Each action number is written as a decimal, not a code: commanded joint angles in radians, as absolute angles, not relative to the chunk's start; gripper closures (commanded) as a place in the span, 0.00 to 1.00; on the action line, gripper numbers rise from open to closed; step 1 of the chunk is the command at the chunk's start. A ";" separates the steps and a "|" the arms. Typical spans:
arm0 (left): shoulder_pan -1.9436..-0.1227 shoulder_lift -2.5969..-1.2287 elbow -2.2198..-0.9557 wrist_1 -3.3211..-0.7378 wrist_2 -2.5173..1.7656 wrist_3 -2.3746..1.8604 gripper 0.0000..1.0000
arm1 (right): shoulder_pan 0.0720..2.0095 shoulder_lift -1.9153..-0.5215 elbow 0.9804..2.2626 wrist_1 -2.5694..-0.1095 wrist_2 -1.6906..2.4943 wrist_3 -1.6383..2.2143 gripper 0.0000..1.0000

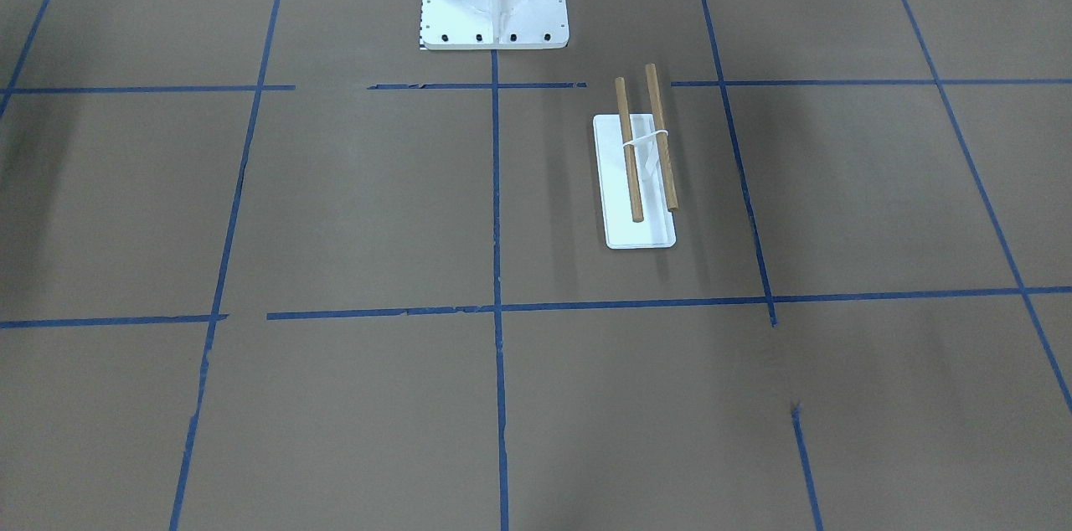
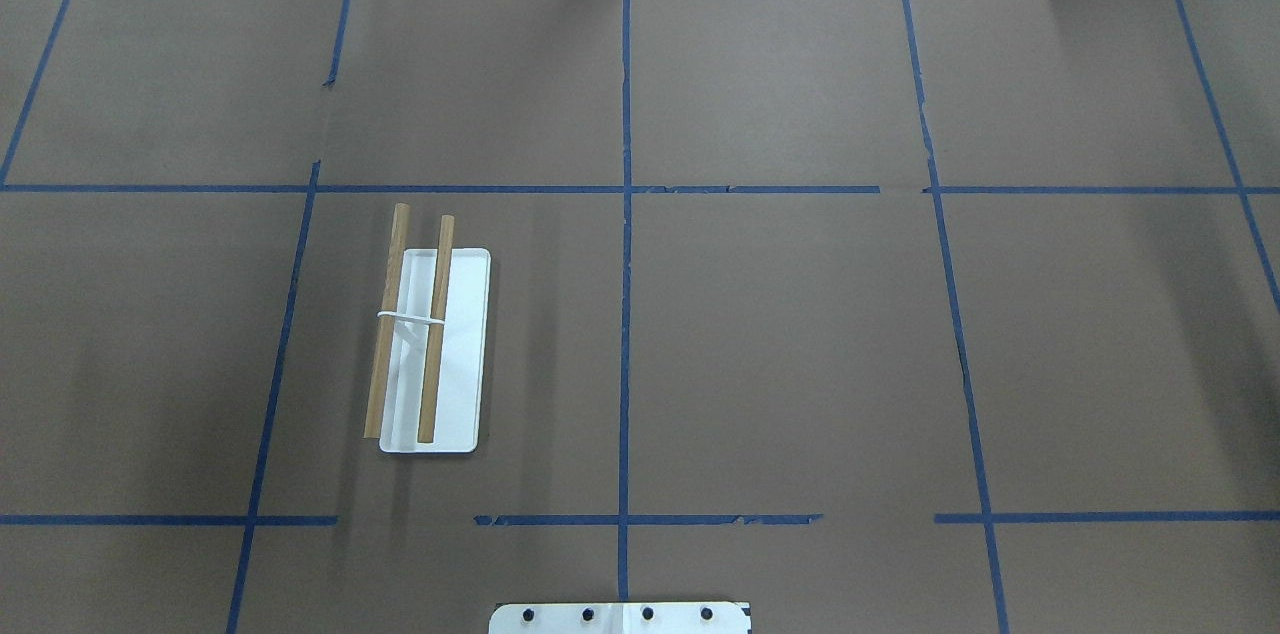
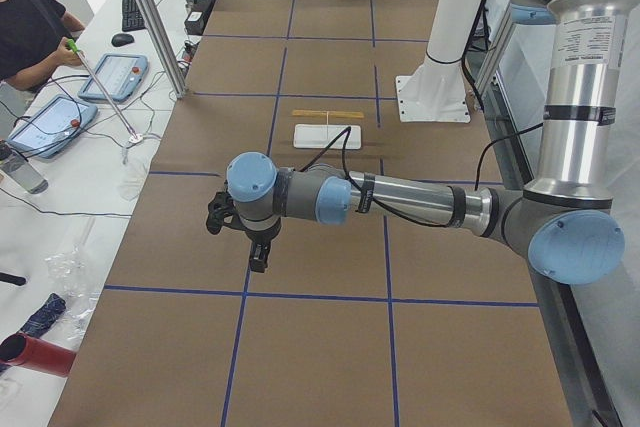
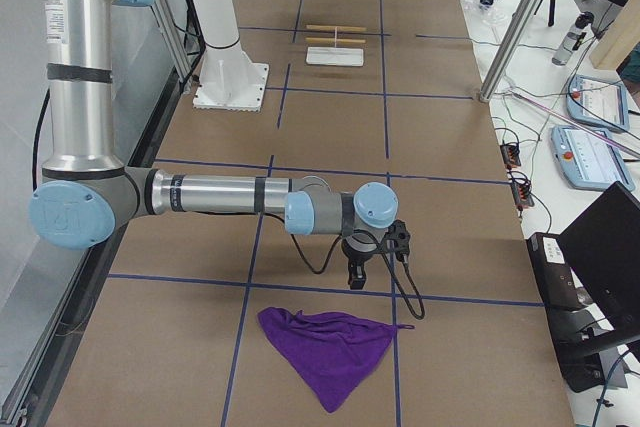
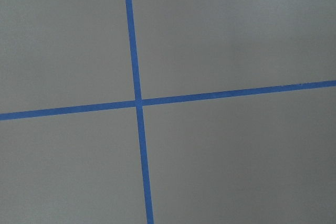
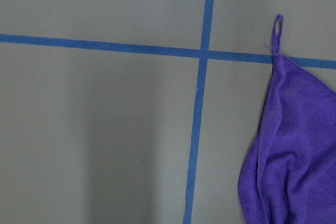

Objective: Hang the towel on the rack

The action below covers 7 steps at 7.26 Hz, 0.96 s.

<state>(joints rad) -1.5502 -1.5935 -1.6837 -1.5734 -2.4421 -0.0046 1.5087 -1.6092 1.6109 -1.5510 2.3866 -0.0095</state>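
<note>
two arms, both seen only in the side views. overhead view, left to right: the rack [image 2: 465, 354] stands left of centre, its white base flat on the brown table [image 2: 800, 364]. its two wooden rods [image 2: 440, 294] lie parallel and run toward the top of frame. the white pedestal base [image 2: 620, 617] sits at bottom centre.

exterior left view: the left gripper [image 3: 260, 259] hangs over the table left of centre in the frame, pointing down, near a blue tape line [image 3: 180, 290]. cannot tell how its jaws stand.

exterior right view: the right gripper [image 4: 357, 277] hangs at centre frame, pointing down, just above the towel [image 4: 325, 352] in the frame and apart from it. its jaws cannot be judged either. towel lies crumpled, roughly triangular, on the table at lower centre, well apart from the rack at the top.

right wrist view: towel edge and its small loop show at the right side, the loop by a tape line.
</note>
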 commanded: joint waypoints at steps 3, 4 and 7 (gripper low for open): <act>-1.551 -1.592 -1.707 -1.535 -2.437 0.020 0.00 | 1.517 -1.617 1.611 -1.528 2.388 -0.011 0.00; -1.549 -1.592 -1.713 -1.536 -2.437 0.020 0.00 | 1.517 -1.617 1.611 -1.522 2.385 -0.011 0.00; -1.549 -1.591 -1.717 -1.543 -2.453 0.017 0.00 | 1.516 -1.611 1.589 -1.496 2.385 -0.012 0.00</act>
